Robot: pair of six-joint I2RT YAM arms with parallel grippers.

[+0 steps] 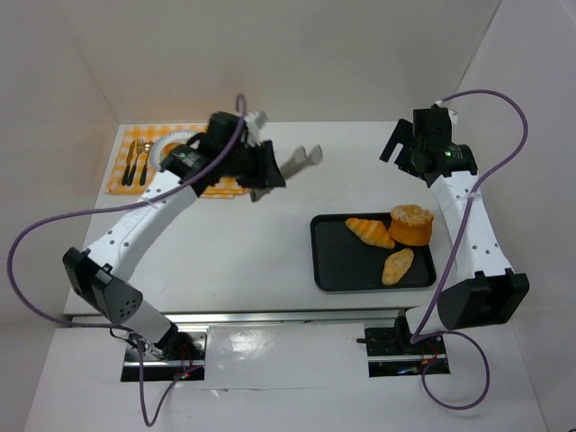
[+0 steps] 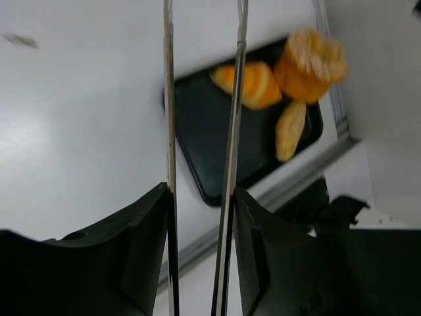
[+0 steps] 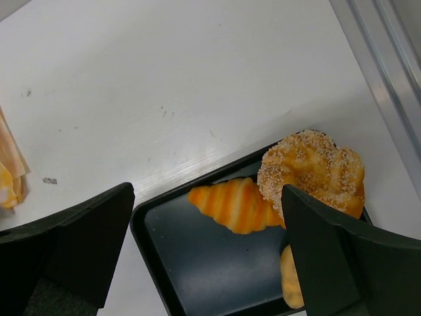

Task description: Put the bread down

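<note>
Bread: four pieces, three lying in the black tray on the right of the white table, one on the plate. Left arm is reaching over mid-table. Left gripper is clamping metal tongs, blades slightly apart, nothing between them, aiming toward the tray. Right gripper is hanging above the tray, fingers wide, empty. Checked placemat with a plate is sitting far left. Pieces in the tray: sugared bun, striped croissant, small oval roll. Judging next pick-up not yet begun. Next move likely calls for lowering the tongs astride one piece, squeezing, then carrying it plateward.
</note>
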